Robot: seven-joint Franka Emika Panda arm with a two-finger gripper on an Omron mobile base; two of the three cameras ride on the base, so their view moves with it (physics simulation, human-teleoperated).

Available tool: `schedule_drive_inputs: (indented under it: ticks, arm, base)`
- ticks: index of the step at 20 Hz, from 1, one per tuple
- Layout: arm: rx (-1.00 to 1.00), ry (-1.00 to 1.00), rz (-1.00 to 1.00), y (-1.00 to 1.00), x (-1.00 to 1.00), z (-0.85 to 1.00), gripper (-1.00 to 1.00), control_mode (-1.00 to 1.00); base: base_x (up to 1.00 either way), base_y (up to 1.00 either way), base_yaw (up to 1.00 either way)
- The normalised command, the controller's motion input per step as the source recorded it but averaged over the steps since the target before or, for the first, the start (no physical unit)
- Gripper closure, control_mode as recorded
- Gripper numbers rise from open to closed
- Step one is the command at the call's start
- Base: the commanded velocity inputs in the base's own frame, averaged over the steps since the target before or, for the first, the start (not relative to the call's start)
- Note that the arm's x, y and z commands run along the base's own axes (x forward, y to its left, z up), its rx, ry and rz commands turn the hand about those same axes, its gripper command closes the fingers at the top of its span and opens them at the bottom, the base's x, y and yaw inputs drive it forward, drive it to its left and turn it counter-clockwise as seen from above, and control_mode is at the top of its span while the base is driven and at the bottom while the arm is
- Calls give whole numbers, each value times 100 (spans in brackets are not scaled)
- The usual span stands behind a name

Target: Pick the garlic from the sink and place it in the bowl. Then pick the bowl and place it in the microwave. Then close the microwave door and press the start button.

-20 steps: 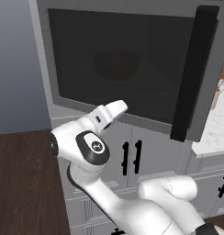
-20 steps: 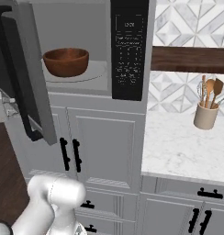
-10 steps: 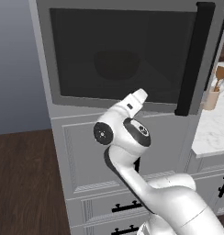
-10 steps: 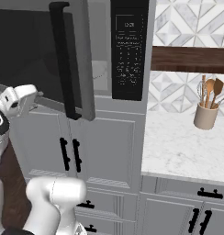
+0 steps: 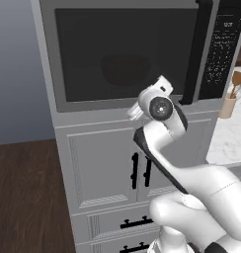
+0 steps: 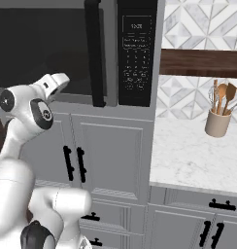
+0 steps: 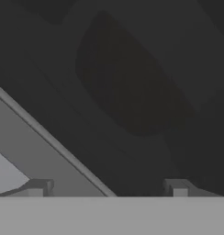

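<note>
Now you see the microwave door (image 5: 125, 54) nearly shut, still slightly ajar, its black bar handle (image 6: 95, 53) just left of the keypad panel (image 6: 136, 51). Your gripper (image 7: 107, 187) sits low at the door's grey frame; its fingertips (image 7: 38, 187) stand spread with nothing between them. Through the dark glass the bowl (image 7: 132, 87) shows as a dim rounded shape inside. Right of the microwave, a utensil crock (image 6: 218, 122) stands on the marble counter (image 6: 188, 155).
</note>
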Motion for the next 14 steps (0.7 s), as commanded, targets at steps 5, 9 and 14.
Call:
schedule_drive_inputs:
  ticks: [5,9,14]
  arm:
    - [12,19,18,-1,38,13,-100,-100]
    - [11,19,10,0,38,-3,-100,-100]
    - [9,3,2,-11,-50,-1,-100,-100]
  base:
    - [0,0,0]
    - [0,0,0]
    - [0,0,0]
